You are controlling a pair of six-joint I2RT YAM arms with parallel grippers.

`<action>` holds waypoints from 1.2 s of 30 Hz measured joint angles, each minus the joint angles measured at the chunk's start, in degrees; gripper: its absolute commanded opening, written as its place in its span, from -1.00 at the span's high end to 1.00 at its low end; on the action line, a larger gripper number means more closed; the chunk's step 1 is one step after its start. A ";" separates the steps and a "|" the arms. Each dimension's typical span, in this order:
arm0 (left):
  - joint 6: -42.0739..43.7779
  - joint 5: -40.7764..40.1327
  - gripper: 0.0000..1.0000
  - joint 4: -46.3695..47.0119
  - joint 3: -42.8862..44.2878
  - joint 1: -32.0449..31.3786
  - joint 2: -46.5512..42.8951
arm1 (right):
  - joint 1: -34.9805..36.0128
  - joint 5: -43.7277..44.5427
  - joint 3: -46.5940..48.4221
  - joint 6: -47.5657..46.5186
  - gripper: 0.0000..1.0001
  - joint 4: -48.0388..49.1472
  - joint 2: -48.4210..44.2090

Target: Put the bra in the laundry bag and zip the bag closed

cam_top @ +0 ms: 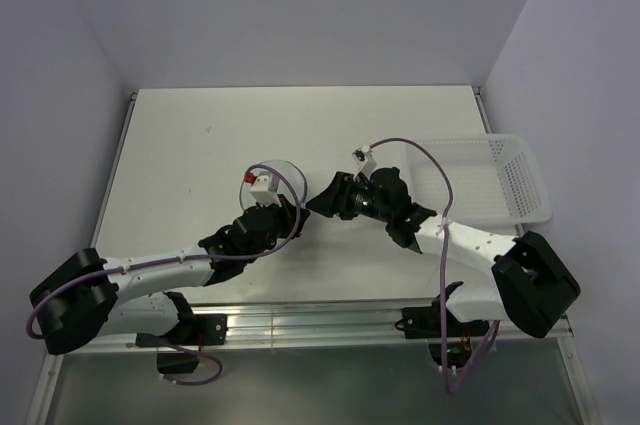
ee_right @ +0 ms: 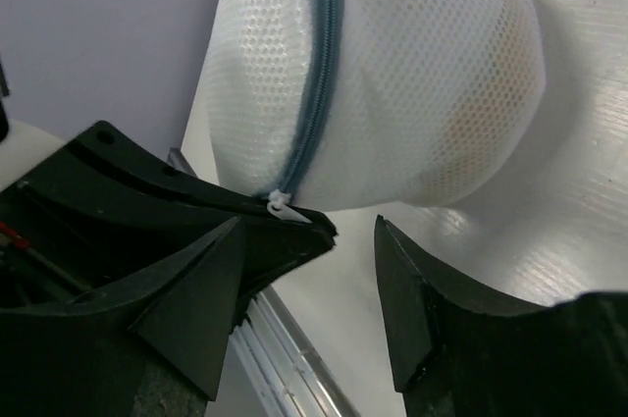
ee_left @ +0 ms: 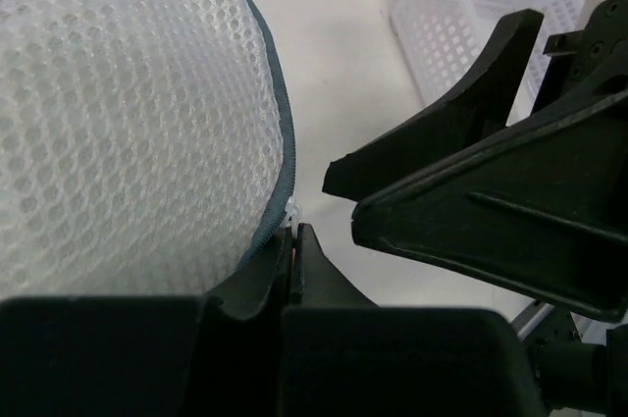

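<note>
- The laundry bag [cam_top: 272,177] is a small round dome of white honeycomb mesh, puffed and see-through; it is held up above the smooth white table [cam_top: 200,145] near the middle, at 12 o'clock from the left arm's wrist
- A thin grey-blue zipper [ee_right: 319,74] runs as a curved seam over the dome, its teeth meeting along the stretch that shows, and ends in a small white plastic pull [ee_right: 285,206]
- A faint beige tint shows through the mesh; what is inside cannot be made out
- The left gripper [ee_left: 294,240], matt black and angular, has its fingers pressed together, pinching the bag's zipper rim
- The right gripper [ee_right: 309,224] stands at 3 o'clock from the bag, its wedge-shaped black fingers spread apart with nothing between them, just short of the pull
- A white perforated plastic basket [cam_top: 500,180], rectangular, lies at the table's 3 o'clock edge
</note>
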 measured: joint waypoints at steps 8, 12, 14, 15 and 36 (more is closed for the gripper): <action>-0.39 2.29 1.00 2.10 0.09 -0.04 1.46 | 0.61 -0.17 2.99 0.90 -0.03 2.43 3.69; -0.66 2.54 0.99 2.16 0.02 -0.04 1.44 | 0.61 0.22 3.74 1.81 0.28 3.56 6.16; -0.66 2.60 1.00 2.14 0.02 -0.04 1.44 | 0.61 0.50 4.13 2.38 0.61 3.85 7.34; -0.66 2.58 0.99 2.14 0.02 -0.04 1.44 | 0.61 0.55 4.17 2.60 0.68 3.98 7.69; -0.26 -4.46 0.99 -11.89 -4.66 -0.02 -15.13 | -5.92 0.22 11.50 -1.46 1.00 -0.31 11.69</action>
